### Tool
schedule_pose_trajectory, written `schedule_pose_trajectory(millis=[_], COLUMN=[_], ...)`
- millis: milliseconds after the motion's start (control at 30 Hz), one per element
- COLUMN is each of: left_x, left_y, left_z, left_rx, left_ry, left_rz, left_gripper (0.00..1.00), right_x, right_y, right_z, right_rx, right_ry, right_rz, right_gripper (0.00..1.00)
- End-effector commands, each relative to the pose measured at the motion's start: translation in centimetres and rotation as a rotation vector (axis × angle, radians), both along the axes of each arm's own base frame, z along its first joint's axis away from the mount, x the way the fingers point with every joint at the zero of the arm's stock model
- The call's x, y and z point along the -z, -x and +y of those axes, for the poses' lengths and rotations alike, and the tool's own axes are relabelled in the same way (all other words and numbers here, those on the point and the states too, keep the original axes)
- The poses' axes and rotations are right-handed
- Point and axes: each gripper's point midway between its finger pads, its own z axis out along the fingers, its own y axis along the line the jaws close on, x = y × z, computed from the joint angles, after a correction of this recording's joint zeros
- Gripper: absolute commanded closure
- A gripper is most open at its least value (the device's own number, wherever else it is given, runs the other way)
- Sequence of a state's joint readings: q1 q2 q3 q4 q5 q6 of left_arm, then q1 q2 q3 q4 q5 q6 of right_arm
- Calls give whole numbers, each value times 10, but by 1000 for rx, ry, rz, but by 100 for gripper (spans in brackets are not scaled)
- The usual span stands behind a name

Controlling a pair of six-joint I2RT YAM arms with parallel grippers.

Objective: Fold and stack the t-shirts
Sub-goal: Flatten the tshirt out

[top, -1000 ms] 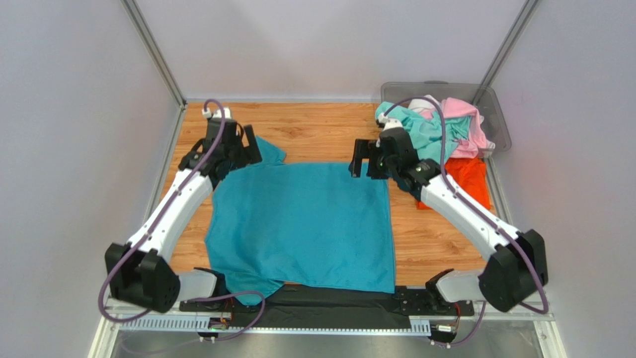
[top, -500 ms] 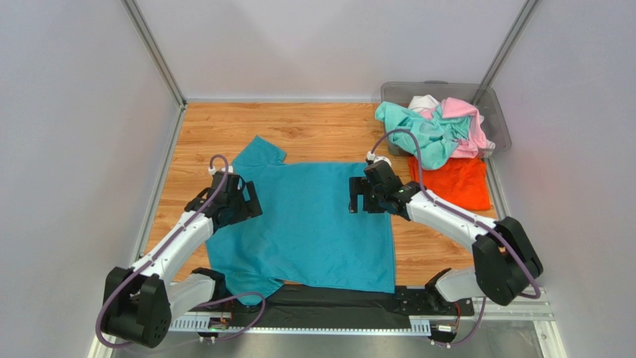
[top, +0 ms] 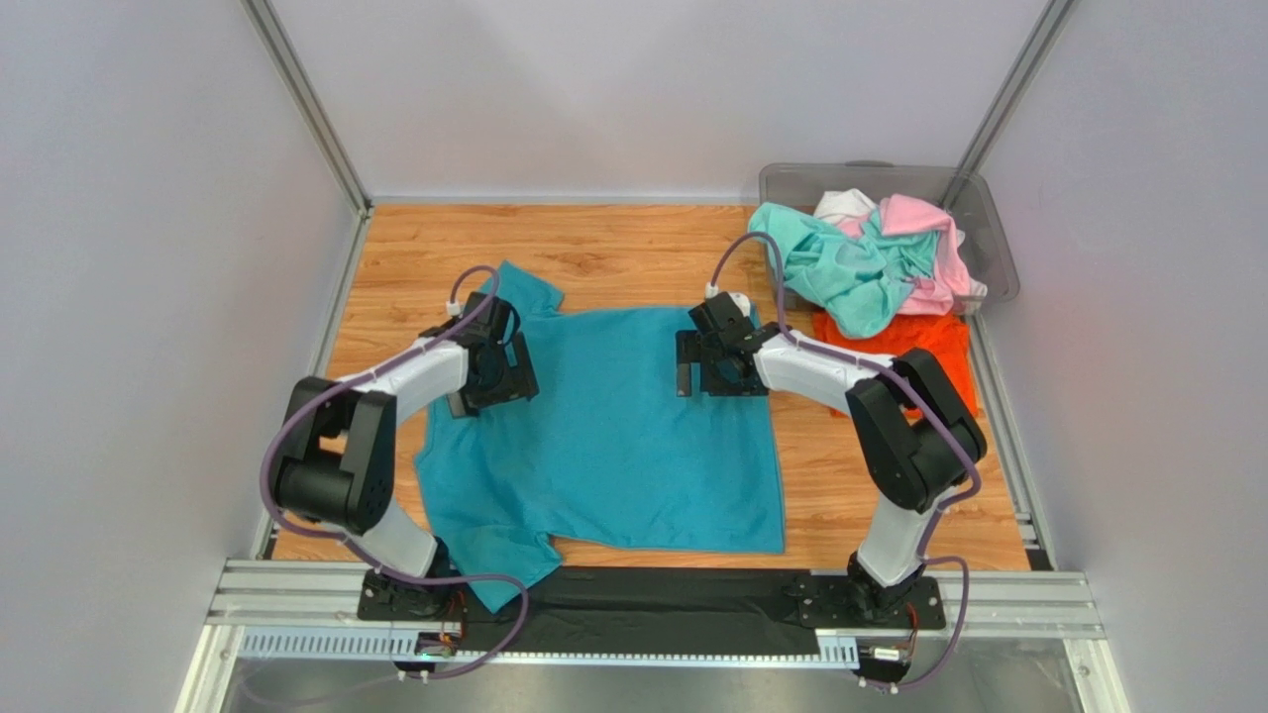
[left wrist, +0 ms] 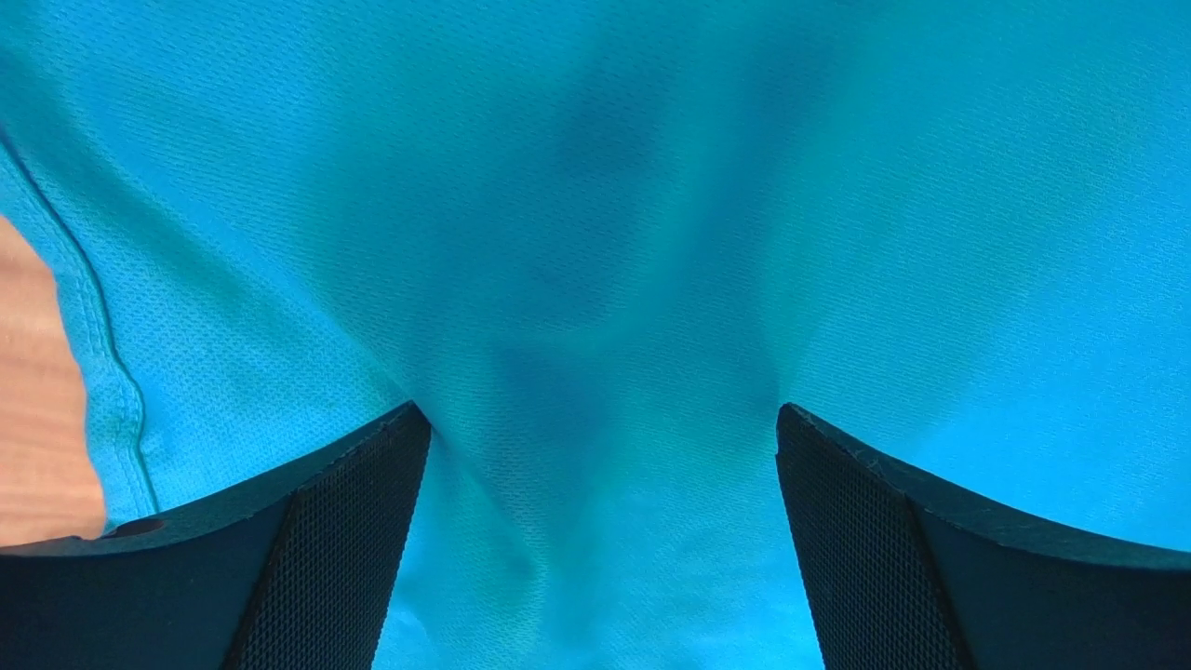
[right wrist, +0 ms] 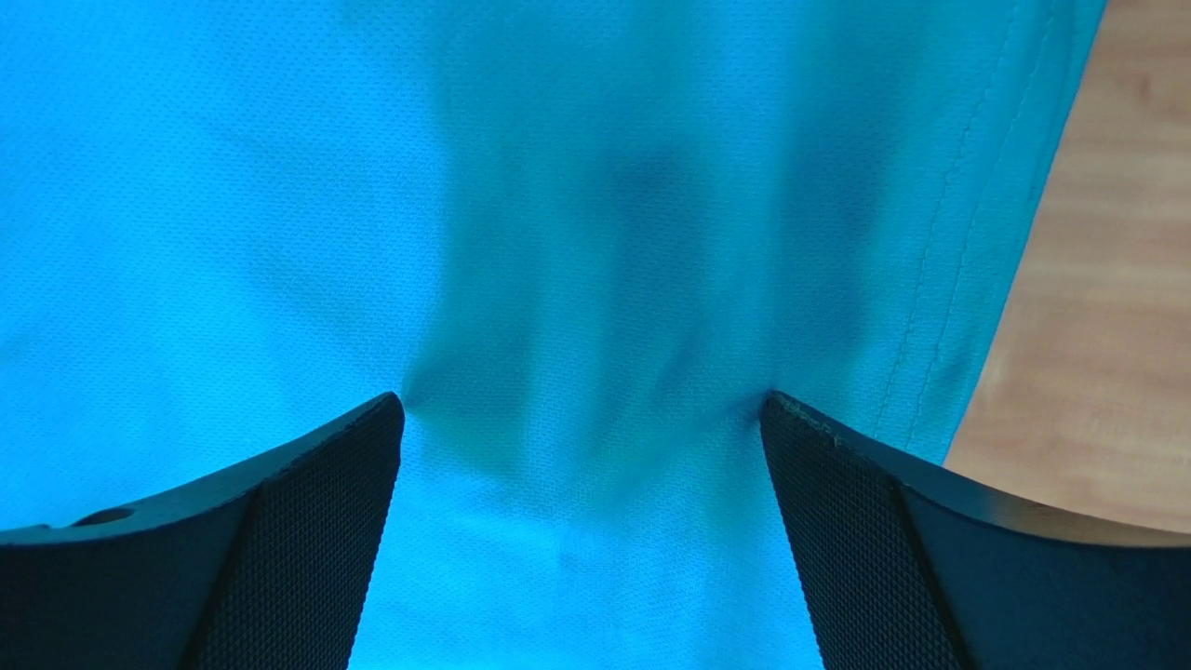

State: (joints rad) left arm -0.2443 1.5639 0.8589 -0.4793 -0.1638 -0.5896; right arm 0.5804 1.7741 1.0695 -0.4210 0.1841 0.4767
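Teal-blue t-shirt [top: 625,446]: spread flat mid-worktop [top: 625,253], sleeves at 11 and 7 o'clock, stitched hem toward 3 o'clock.
Left end effector [left wrist: 598,419]: fingers wide apart, tips pressed onto the cloth at the shirt's 10 o'clock. Nothing is clamped, and the fabric puckers between the tips.
Right end effector [right wrist: 580,408]: equally wide open, tips down at the shirt's 1 o'clock, just inside the hem. It grips nothing.
Other shirts: mint-green [top: 834,271], pink [top: 930,245] and white [top: 846,202] are heaped in the grey bin [top: 994,223] at the worktop's 1 o'clock, with the orange shirt [top: 911,349] just beside the bin.
Handling: light, limp knit, likely to sag, stretch and drag across the wood.
Where to hold: probably the pucker each pair of tips has raised, pinched at matching points so the fold lifts evenly.
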Motion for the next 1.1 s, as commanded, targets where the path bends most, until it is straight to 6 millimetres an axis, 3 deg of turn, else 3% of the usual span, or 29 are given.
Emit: schedule_pose_trajectory(millis=[0, 100, 133, 200, 267, 300, 433, 567, 600, 633, 667, 700, 733, 767, 833, 867, 900, 933, 967, 1000, 1067], left_x=[-1, 3, 4, 1, -1, -4, -9, -33, -50, -58, -66, -84, -90, -98, -110, -110, -107, -103, -98, -86, -72], left_y=[-32, -50, -53, -71, -82, -98, -118, -130, -132, -130, -127, -120, -112, -105, -72, -58, -29, -13, 2, 30, 54], left_z=[-3, -2, -2, -2, -3, -2, 1, 1, -1, -3, -4, -3, -3, -2, -1, -1, 0, -2, -1, 3, 5], left_rx=[-10, -4, -3, -2, 5, 5, 21, 36, 38, 43, 42, 40, 35, 32, 7, -6, -32, -46, -60, -76, -143], left_ry=[0, -8, -3, 2, 6, 8, -17, -13, -1, 16, 23, 33, 39, 45, 79, 98, 124, 153, 167, 174, 207], left_rz=[-11, 18, 32, 26, 28, 11, 34, -11, -49, -64, -77, -113, -121, -135, -154, -154, -150, -145, -139, -135, -135], left_gripper=[0, 2, 1, 1, 0, 0, 0, 0, 0, 0, 0, 0, 0, 0, 0, 0, 0, 0, 0, 0, 0], right_x=[4, 11, 4, 9, 2, 7, 1, -27, -36, -59, -70, -80, -104, -115, -120, -145, -146, -134, -150, -153, -148], right_y=[-26, -39, -52, -61, -79, -83, -108, -116, -116, -116, -114, -109, -101, -96, -72, -62, -51, -31, -19, -9, 16], right_z=[3, -2, -1, -2, -2, -2, -5, 1, 5, 11, 13, 15, 22, 21, 25, 23, 22, 19, 15, 12, 1], right_rx=[29, 43, 53, 48, 55, 58, 71, 26, 17, -2, -13, -24, -44, -42, -60, -40, -36, -37, -5, 13, 60], right_ry=[-12, -5, -18, -16, -26, -20, -25, -37, -45, -61, -64, -65, -78, -67, -59, -89, -94, -92, -141, -172, -244], right_rz=[-10, 7, -14, 0, -16, -6, -23, -61, -79, -124, -144, -162, -206, -233, -241, -293, -294, -271, -313, -323, -332], right_gripper=[0, 0, 0, 0, 0, 0, 0, 0, 0, 0, 0, 0, 0, 0, 0, 0, 0, 0, 0, 0, 0])
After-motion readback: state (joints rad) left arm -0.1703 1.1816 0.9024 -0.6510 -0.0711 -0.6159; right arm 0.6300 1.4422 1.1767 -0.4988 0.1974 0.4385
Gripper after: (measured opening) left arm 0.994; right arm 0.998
